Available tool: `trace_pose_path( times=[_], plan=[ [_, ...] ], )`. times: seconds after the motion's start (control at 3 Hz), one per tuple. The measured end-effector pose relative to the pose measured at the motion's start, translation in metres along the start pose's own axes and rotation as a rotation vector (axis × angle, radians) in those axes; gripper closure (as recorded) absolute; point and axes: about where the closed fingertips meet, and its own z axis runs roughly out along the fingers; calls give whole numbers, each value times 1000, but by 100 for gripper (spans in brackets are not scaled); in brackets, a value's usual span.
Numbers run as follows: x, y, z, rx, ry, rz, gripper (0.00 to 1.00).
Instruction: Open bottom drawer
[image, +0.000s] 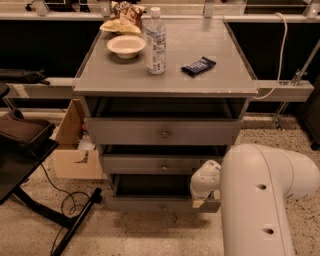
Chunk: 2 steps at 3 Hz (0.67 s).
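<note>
Gripper (200, 199): low at the right end of the bottom drawer, against its front; only its white wrist housing and a small tan piece show.
Gripper state: cannot be told from this view, nor whether it holds anything.
Arm (262, 200): a thick white link fills the lower right corner and reaches leftward to the cabinet's lowest level.
Bottom drawer (145, 203): the lowest of three grey fronts, standing out from the cabinet with a dark hollow showing behind and above it.
Bottom drawer knob (161, 207): small, round, metal, at the centre of the front, left of the gripper and apart from it.
Middle drawer (150, 164): just above, grey, with a centre knob and a dark gap along its top edge.
Top drawer (125, 132): the tallest and widest front, with a centre knob and a dark gap between it and the tabletop.
Tabletop (210, 85): a flat grey surface capping the cabinet.
Water bottle (155, 42): upright, clear, white cap, near the middle of the top.
Bowl (126, 45): pale, to the left of the bottle.
Chip bag (122, 17): at the back edge, behind the bowl.
Snack packet (198, 65): dark blue, lying flat to the right of the bottle.
Cardboard box (75, 147): on the floor just left of the cabinet.
Black stand (30, 165): further left, with a cable (62, 197) looped on the speckled floor.
</note>
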Motion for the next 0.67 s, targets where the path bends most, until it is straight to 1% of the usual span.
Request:
trace_pose_path(
  times=[0.33,0.67],
  plan=[
    [0,-1,-1,1,1,0,0],
    [0,-1,-1,1,1,0,0]
  ],
)
